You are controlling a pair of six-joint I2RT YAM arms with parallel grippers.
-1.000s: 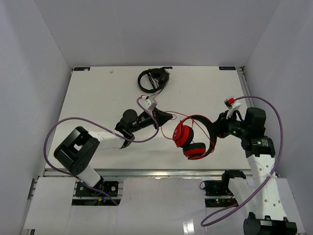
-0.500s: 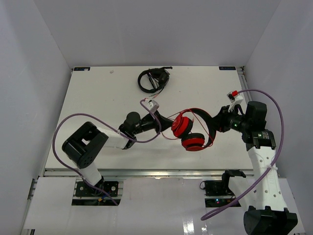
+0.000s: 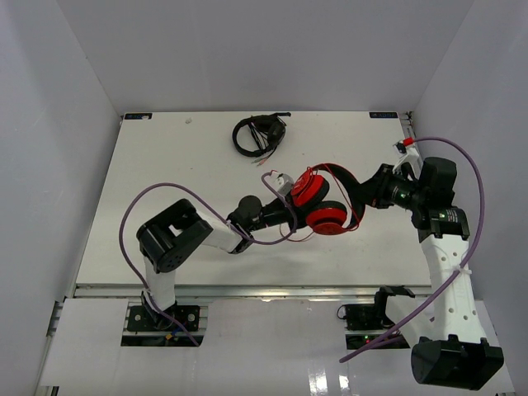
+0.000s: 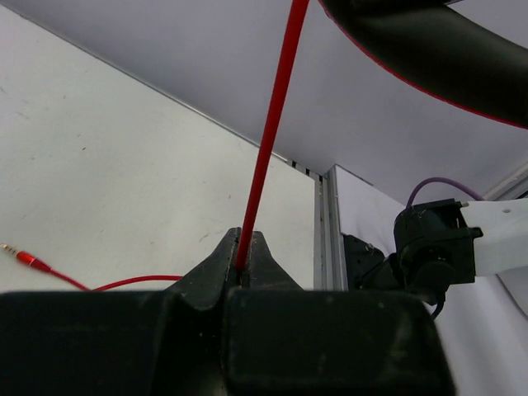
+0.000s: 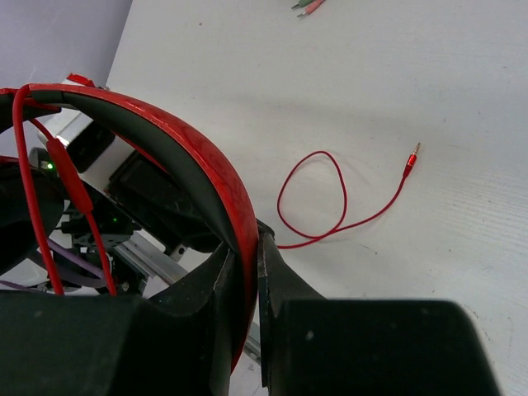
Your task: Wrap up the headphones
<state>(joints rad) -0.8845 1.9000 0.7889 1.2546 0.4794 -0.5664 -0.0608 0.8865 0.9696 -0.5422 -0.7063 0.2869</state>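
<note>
Headphones (image 3: 323,208), red with black lining, are held over the middle right of the counter (image 3: 165,165), between the two arms. The right fingers (image 5: 262,247) are clamped together on the headband (image 5: 190,157), pinching its red rim. The left fingers (image 4: 254,256) are closed tight on the thin red cable (image 4: 268,140), which runs straight up from them toward the headband. More of the cable lies in a loose loop on the counter and ends in the plug (image 5: 410,157). Black headphones (image 3: 257,134) with a bundled cord sit near the far edge, well apart from the red headphones.
</note>
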